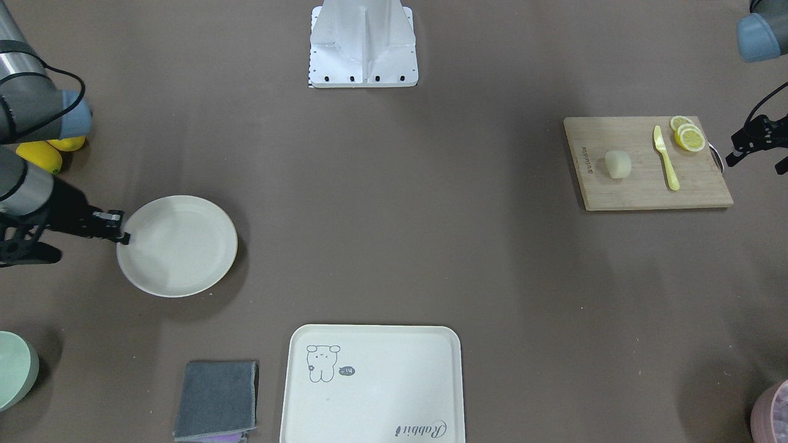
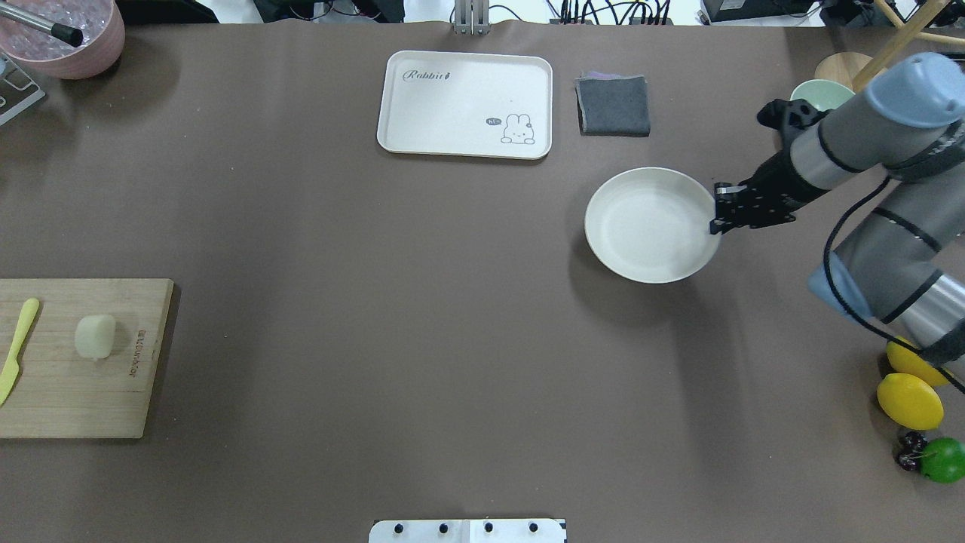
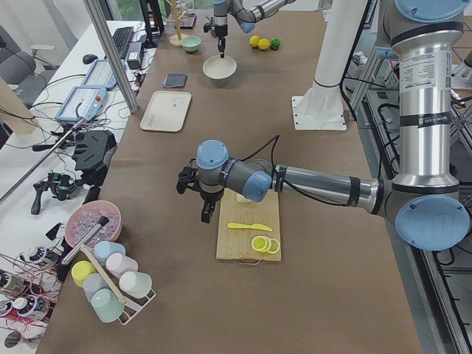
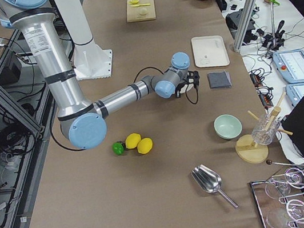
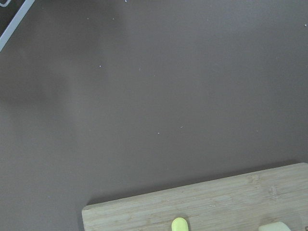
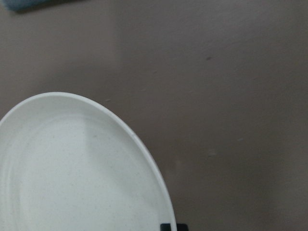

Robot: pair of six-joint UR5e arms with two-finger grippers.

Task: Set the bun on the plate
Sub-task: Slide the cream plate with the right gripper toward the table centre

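Note:
The bun (image 1: 618, 164) (image 2: 95, 335) lies on a wooden cutting board (image 1: 640, 191), and its edge shows at the bottom of the left wrist view (image 5: 274, 226). My left gripper (image 1: 756, 163) hovers open just past the board's outer end, holding nothing. The plate (image 1: 176, 246) (image 2: 650, 225) (image 6: 72, 168) sits empty on the table's other side. My right gripper (image 1: 122, 227) (image 2: 716, 215) is at the plate's rim on the side toward the table's end, and looks shut on it.
On the board lie a yellow knife (image 1: 666, 159) and lemon slices (image 1: 688, 135). A rabbit tray (image 1: 372, 384) and a grey cloth (image 1: 217, 400) lie at the operators' edge. A green bowl (image 1: 13, 369), whole lemons (image 2: 908, 400) and a pink bowl (image 2: 68, 38) stand near the corners.

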